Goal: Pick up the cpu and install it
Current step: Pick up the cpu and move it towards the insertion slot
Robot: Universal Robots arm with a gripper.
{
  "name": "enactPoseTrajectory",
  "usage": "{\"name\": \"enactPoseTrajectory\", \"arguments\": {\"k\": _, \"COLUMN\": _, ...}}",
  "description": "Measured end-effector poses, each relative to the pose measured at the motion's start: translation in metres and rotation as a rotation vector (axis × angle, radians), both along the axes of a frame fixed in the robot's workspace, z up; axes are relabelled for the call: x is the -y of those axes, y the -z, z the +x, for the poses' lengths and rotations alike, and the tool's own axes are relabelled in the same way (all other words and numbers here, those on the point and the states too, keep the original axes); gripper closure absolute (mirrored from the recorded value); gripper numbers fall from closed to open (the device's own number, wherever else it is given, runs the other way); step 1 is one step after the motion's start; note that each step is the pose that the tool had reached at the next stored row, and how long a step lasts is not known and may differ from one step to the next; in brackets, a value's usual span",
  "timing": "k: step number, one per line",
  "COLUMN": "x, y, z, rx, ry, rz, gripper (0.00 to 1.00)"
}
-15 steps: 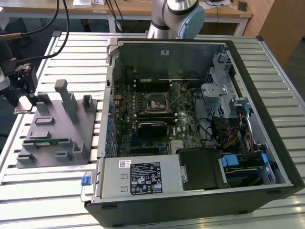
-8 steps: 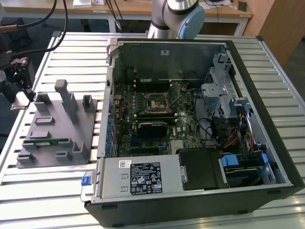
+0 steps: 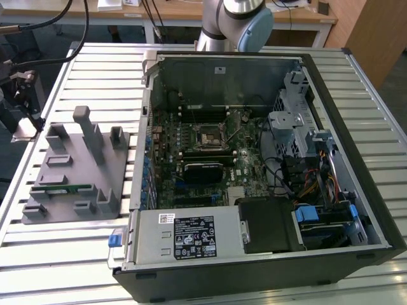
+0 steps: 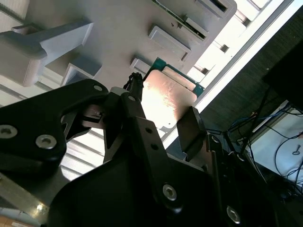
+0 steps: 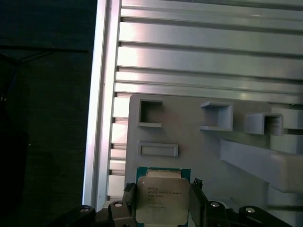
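The cpu (image 5: 162,201), a square chip with a silver-grey top and a green rim, sits between the two black fingers of my gripper (image 5: 162,189) in both wrist views. One finger (image 5: 129,193) presses each of two opposite sides, so the gripper is shut on it. In the second wrist view the cpu (image 4: 171,94) hangs at the corner of the grey plastic fixture (image 4: 118,33), with the gripper (image 4: 163,108) around it. In the exterior view, the motherboard's bare square socket (image 3: 208,136) lies open inside the computer case (image 3: 267,254).
The grey fixture (image 3: 70,171) with its posts and pockets stands on the slatted metal table (image 3: 82,63), to the exterior view's left of the case. A green memory stick (image 3: 63,188) lies in it. The table edge (image 5: 102,118) and dark floor are close by.
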State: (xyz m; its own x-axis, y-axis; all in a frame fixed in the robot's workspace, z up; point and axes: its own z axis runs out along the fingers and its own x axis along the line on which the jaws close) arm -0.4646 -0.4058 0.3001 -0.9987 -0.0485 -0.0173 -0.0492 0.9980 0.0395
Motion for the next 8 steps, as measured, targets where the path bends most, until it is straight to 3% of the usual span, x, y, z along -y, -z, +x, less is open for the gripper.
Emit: {"name": "enactPoseTrajectory", "arguments": {"k": 8, "x": 0.0, "y": -0.0129, "z": 0.0, "rx": 0.0, "ry": 0.0, "rz": 0.0, "gripper": 0.46}}
